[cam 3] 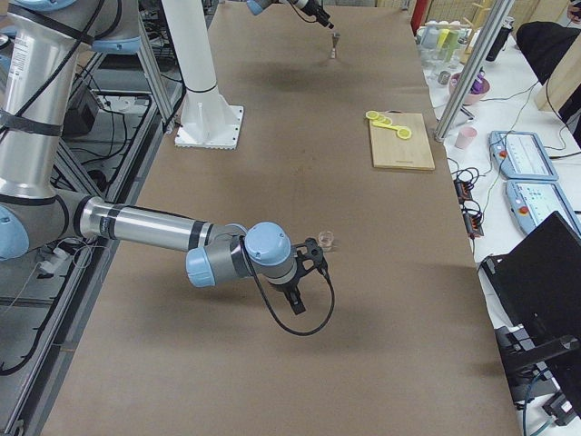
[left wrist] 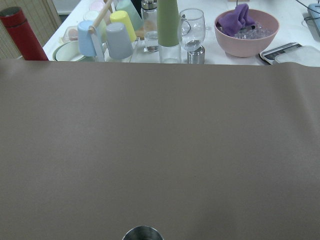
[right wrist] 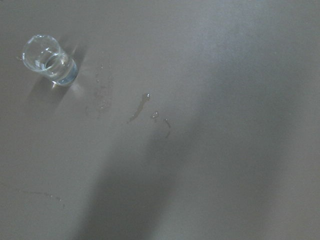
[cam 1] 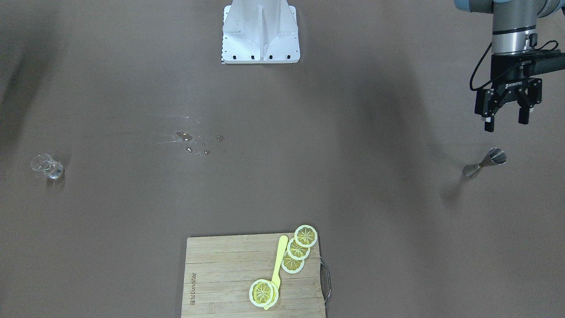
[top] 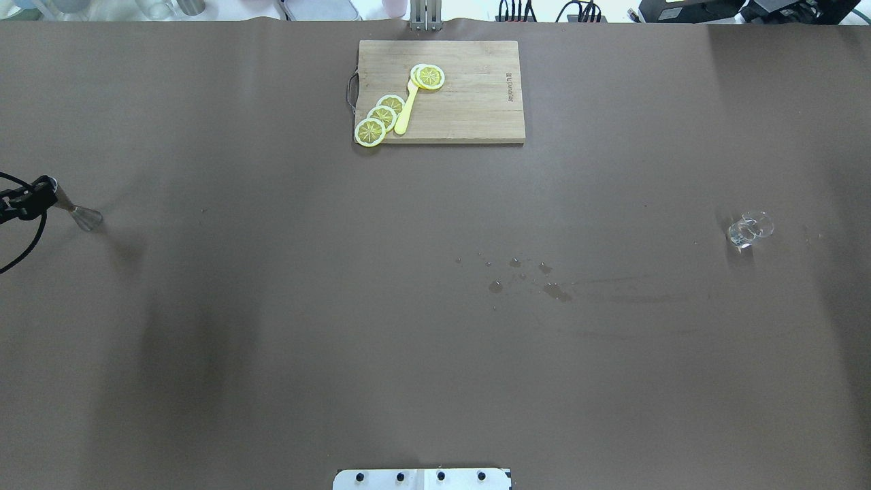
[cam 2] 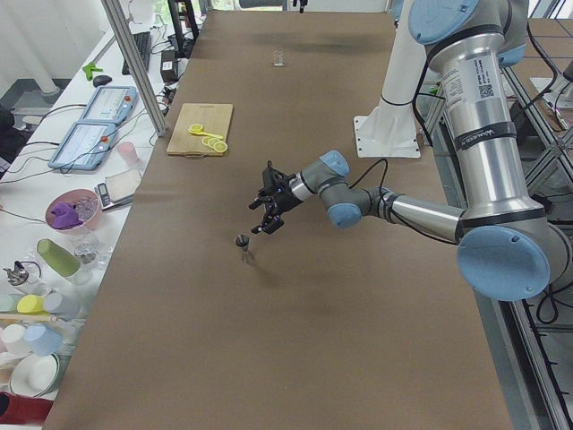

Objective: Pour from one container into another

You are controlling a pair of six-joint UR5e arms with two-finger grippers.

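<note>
steel jigger [cam 1: 484,163] stood upright on the brown table [cam 1: 397,221], out near the end on the robot's left side. the left gripper [cam 1: 506,121] hung in the air just behind and above it, not touching it, its two fingers spread wide with nothing between them. from the left wrist camera only the jigger's round rim showed, at the bottom edge.

far across the table, near the other end, a small clear glass [cam 1: 47,166] stood upright, and a little clear liquid seemed to sit in it. the right gripper [cam 3: 307,272] hovered near that glass, off the table. it showed only in the side view, with its fingers wide apart.

a scatter of wet drops [cam 1: 194,142] lay on the table between the two containers, nearer the middle. at the edge away from the robot sat a wooden cutting board [cam 1: 220,274] with lemon slices [cam 1: 298,249] and a yellow utensil [cam 1: 279,260] on it, one slice hanging over the board's corner.
</note>
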